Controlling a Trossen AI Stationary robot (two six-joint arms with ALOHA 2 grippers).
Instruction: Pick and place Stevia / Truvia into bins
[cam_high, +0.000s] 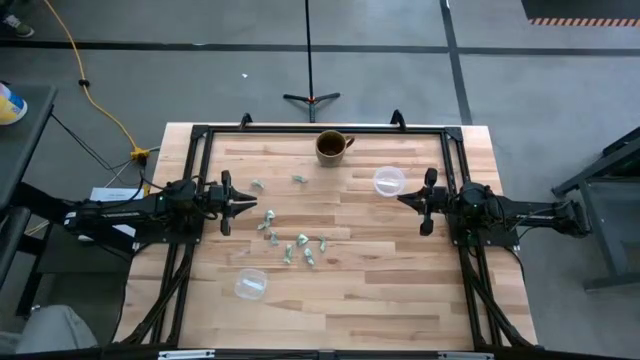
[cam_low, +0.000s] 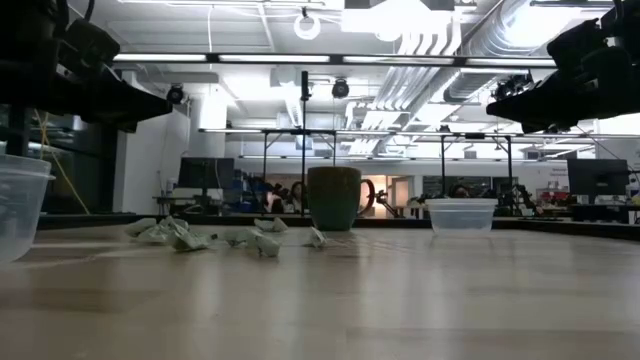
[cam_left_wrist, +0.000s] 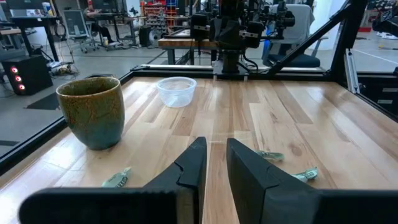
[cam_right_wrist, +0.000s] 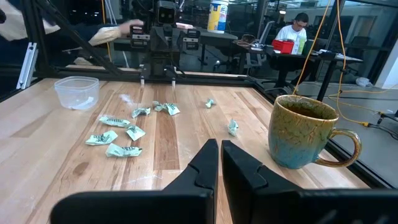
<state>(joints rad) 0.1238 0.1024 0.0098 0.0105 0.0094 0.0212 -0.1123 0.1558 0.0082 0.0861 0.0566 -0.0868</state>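
1. Left pincer (cam_high: 240, 203) hangs above the surface (cam_high: 400, 290) at its 9 o'clock edge, tips aimed at centre. Its wrist view shows the fingers (cam_left_wrist: 194, 165) a narrow gap apart, nothing between them.
2. Right pincer (cam_high: 408, 201) mirrors it at the 3 o'clock edge, also raised. Its wrist view shows the fingers (cam_right_wrist: 208, 163) nearly together with a thin slit, holding nothing.
3. Judgement: both arms sit in a symmetric ready pose, clear of the work; no pick is under way.
4. Stevia / Truvia packets (cam_high: 290, 243): scattered loose around the surface centre, trailing toward 6 o'clock, a couple of strays toward 11 o'clock. Nearest ones lie just beside the left pincer tips, so the left arm looks better placed for a first pick.
5. Bins: one clear cup (cam_high: 389, 181) at about 1 o'clock, near the right pincer; the other cup (cam_high: 250, 284) at about 7 o'clock. I can see no packet in either.
6. Brown mug (cam_high: 332, 146) stands at 12 o'clock, not a target.
7. View notes: the high view gives the layout and both cups. The low view shows what it cannot: the packets (cam_low: 185, 236) are crumpled and stand up off the wood, and both arms are well above the surface. The right wrist view shows the mug's handle and people at desks beyond the surface.
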